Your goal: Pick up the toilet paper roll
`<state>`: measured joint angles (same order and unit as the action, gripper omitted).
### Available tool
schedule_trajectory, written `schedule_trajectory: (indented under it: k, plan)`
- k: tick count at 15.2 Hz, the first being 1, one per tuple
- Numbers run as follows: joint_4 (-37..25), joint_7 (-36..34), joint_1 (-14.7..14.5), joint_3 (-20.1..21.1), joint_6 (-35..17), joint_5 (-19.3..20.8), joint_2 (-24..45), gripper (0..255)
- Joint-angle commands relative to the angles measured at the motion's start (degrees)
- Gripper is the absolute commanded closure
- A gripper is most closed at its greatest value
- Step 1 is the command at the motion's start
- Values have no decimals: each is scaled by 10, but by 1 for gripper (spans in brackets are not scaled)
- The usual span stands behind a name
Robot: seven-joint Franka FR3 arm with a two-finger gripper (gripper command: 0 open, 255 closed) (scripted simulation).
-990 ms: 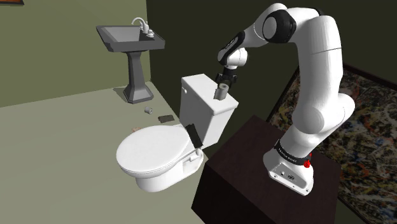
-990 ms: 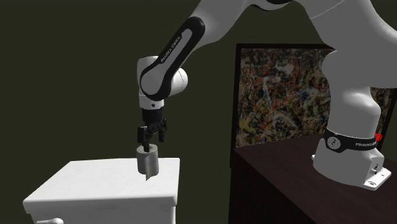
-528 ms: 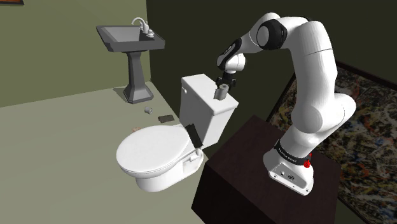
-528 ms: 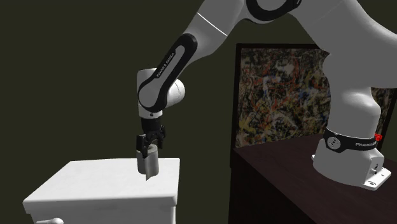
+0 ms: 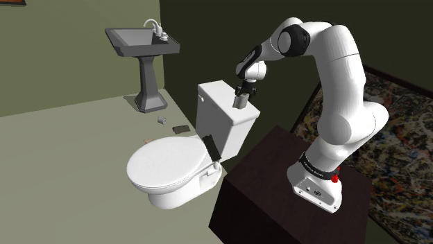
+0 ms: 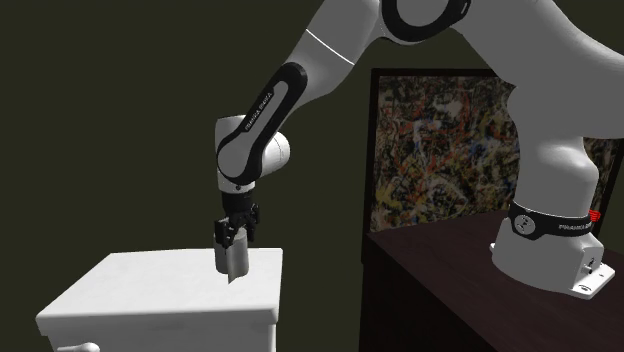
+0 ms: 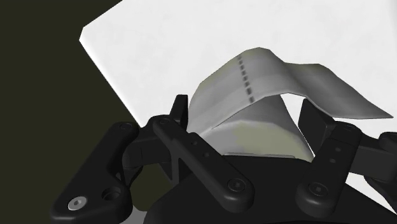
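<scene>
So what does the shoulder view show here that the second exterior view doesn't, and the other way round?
The shoulder view adds the grey pedestal sink, the closed toilet bowl and a small dark item beyond it. The second exterior view adds a close side look: the grey roll stands upright on the white tank. Both share the tank, the roll, the gripper down over the roll's top, the dark stand and the patterned painting.

Gripper (image 7: pixel 247 119) close over grey toilet paper roll (image 7: pixel 257 130), loose perforated sheet (image 7: pixel 318 86) curling off it. White flat surface (image 7: pixel 191 44) underneath, dark olive wall (image 7: pixel 44 121) beside.
</scene>
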<state>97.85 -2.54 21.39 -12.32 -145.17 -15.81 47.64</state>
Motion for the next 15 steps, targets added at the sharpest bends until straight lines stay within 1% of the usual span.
schedule_trajectory:
  k: [1,6,15]
  plan:
    - [1,0,0,0,-1,0,1,255]
    - [0,0,0,0,0,0,1,255]
    - [20,-7,-10,-14,37,12,-55,255]
